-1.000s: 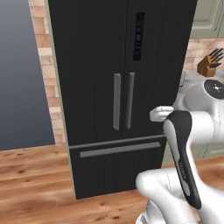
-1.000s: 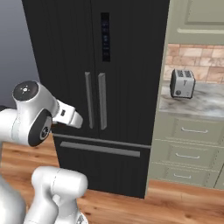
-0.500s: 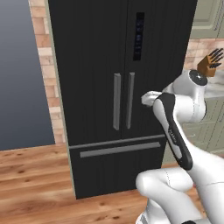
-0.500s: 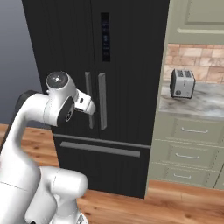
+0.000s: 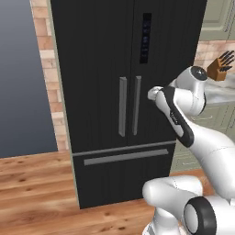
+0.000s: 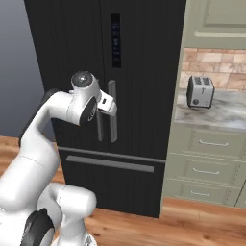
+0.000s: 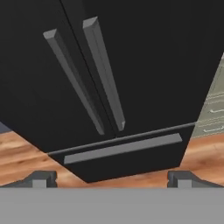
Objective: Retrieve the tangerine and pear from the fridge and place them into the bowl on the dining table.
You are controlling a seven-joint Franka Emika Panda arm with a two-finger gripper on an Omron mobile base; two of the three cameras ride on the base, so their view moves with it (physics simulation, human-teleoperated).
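The black fridge stands straight ahead with both doors and the bottom drawer shut. Its two long grey handles meet at the middle seam. My gripper hovers just right of those handles at their upper half, short of the door. In the right base view the gripper overlaps the handles. In the hand view the gripper is open, its fingertips wide apart with nothing between them, looking at the handles and drawer. The tangerine and pear are hidden; the bowl and dining table are out of view.
Right of the fridge, a marble counter on sage green drawers carries a toaster and a knife block. A brick strip and grey wall flank the fridge's left. Wood floor lies in front.
The arm has unfolded upward and forward, carrying the hand up and toward the fridge handles. The gripper has stayed open. The base and the fridge have not moved.
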